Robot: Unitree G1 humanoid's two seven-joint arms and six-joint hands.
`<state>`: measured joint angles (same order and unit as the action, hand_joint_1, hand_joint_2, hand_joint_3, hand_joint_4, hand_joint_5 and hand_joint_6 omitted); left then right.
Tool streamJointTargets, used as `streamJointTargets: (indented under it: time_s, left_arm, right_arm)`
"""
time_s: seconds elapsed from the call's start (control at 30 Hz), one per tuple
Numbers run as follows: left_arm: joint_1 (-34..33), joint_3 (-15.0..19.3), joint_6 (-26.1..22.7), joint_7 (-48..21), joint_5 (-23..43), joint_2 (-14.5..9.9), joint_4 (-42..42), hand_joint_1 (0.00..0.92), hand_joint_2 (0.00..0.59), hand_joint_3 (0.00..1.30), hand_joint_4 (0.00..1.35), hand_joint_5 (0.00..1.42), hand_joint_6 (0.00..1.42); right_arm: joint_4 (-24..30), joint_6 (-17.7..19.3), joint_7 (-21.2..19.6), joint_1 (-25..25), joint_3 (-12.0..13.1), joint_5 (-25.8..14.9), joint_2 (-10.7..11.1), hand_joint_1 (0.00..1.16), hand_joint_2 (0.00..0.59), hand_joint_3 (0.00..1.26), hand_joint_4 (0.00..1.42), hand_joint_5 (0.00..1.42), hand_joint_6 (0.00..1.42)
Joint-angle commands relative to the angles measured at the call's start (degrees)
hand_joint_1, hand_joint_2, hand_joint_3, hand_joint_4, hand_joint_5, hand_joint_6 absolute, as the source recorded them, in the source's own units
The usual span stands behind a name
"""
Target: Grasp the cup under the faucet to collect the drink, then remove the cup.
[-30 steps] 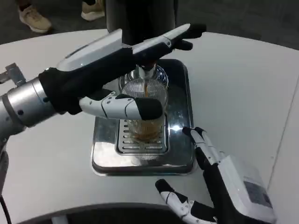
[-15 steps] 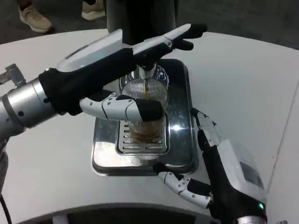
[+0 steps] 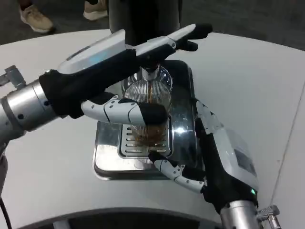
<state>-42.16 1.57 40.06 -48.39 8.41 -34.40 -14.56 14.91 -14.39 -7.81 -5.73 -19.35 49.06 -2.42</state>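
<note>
White round counter (image 3: 248,81) fills most of view; dark floor behind it, w/ two tan shoes (image 3: 33,18) at top left edge.

Shiny steel drip tray (image 3: 183,119) w/ slotted grate sits mid-counter. Tall dark drink dispenser (image 3: 143,16) stands at tray's far end; its chrome faucet (image 3: 150,72) points down over the grate.

Clear ribbed glass cup (image 3: 151,98) stands upright on grate, directly under faucet. Thin brown stream falls from faucet into cup. Brown drink fills lower part of cup; upper part still clear.

Left robot hand (image 3: 121,71) reaches in from left on silver forearm. Long fingers pass above the cup at faucet level, tips past the dispenser's right side. Thumb (image 3: 126,110) hovers above the cup, crossing it only in view, black tip off the glass. Cup sits on the grate below thumb and fingers; hand doesn't hold it.

Right robot hand (image 3: 214,157) comes up from bottom right, white back facing up. Fingers spread wide, holding nothing. One finger (image 3: 202,114) stretches along tray's right rim; lower finger (image 3: 174,169) lies over tray's near right corner, pointing toward grate. Whether it touches the steel, can't tell. Not in contact w/ cup.
</note>
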Motion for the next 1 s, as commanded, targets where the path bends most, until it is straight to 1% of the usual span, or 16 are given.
streamJointTargets:
  time_s: [0.03, 0.33, 0.57, 0.7, 1.0]
  left_arm:
    - [1.2, -0.9, 0.3, 0.0, -0.2, -0.7, 1.4, 0.000, 0.119, 0.00, 0.00, 0.08, 0.03]
    - [1.5, -0.9, 0.0, 0.4, -0.3, -0.9, 1.5, 0.000, 0.124, 0.00, 0.00, 0.08, 0.02]
    - [1.9, -0.7, 0.0, 0.6, -0.2, -1.2, 1.6, 0.000, 0.125, 0.00, 0.00, 0.08, 0.02]
    - [1.9, -0.7, 0.1, 0.7, -0.2, -1.2, 1.4, 0.000, 0.125, 0.00, 0.00, 0.08, 0.02]
    - [1.9, -0.5, -0.1, 0.7, 0.0, -1.3, 1.3, 0.000, 0.124, 0.01, 0.00, 0.08, 0.02]
  right_arm:
    - [-4.7, -0.3, -2.4, -4.5, 0.5, -2.9, -2.3, 0.53, 0.199, 0.00, 0.00, 0.00, 0.05]
    - [-10.6, 0.0, -5.0, -9.2, 0.4, -7.5, -3.0, 0.54, 0.194, 0.00, 0.00, 0.00, 0.05]
    - [-15.7, 1.3, -7.5, -12.5, 1.0, -11.3, -3.1, 0.55, 0.192, 0.00, 0.00, 0.00, 0.05]
    - [-17.8, 2.0, -7.2, -14.3, 1.2, -13.4, -3.0, 0.55, 0.195, 0.00, 0.00, 0.00, 0.05]
    - [-20.8, 2.2, -7.6, -17.0, 0.9, -14.7, -3.4, 0.56, 0.197, 0.00, 0.00, 0.00, 0.04]
